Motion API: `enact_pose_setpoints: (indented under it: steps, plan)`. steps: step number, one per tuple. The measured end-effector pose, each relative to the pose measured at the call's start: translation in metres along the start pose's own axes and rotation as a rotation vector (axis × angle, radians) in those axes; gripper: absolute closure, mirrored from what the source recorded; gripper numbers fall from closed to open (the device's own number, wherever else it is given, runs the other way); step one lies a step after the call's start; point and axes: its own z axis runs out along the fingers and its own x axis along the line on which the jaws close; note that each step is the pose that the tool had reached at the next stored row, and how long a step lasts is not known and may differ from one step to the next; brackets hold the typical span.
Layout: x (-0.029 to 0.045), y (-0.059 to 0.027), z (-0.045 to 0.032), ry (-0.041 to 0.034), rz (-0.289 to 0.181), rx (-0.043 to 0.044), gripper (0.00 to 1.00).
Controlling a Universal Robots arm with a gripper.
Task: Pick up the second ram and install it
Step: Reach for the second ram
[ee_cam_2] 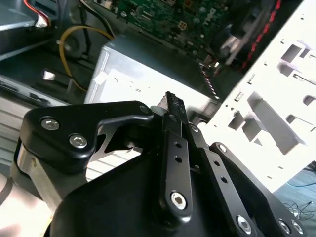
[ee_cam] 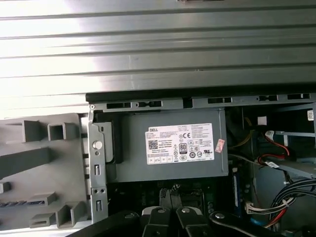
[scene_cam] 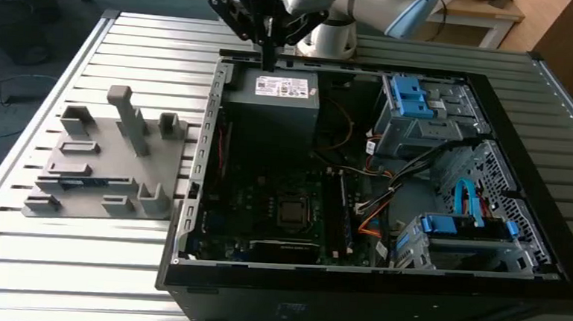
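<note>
Exterior view: I am hanging my gripper [scene_cam: 269,64] over the power supply [scene_cam: 269,107], at the 12 o'clock end of the open computer case [scene_cam: 359,280]. The second ram [scene_cam: 76,183] is standing on its long edge in the grey plate [scene_cam: 117,158] outside the case. It is well apart from my fingers, between 7 and 8 o'clock of them. Its long axis is running roughly 9 to 3 o'clock, one end toward the case wall.

Second wrist view: my fingers [ee_cam_2: 173,133] are sitting narrow, nearly together, and I am seeing nothing gripped between them. The power supply [ee_cam_2: 148,59] is lying beneath.

First wrist view: my gripper [ee_cam: 171,195] is pointing at the power supply [ee_cam: 173,163]. The plate [ee_cam: 44,177] is lying across the case wall from it. A dark strip in the plate is probably the ram [ee_cam: 19,203].
</note>
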Motion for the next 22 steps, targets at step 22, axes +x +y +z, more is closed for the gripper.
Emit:
enact_pose_setpoints:
  steps: [22]
  plan:
    - [0.0592, -0.0045, -0.0017, -0.0003, 0.0, 0.0, 0.9]
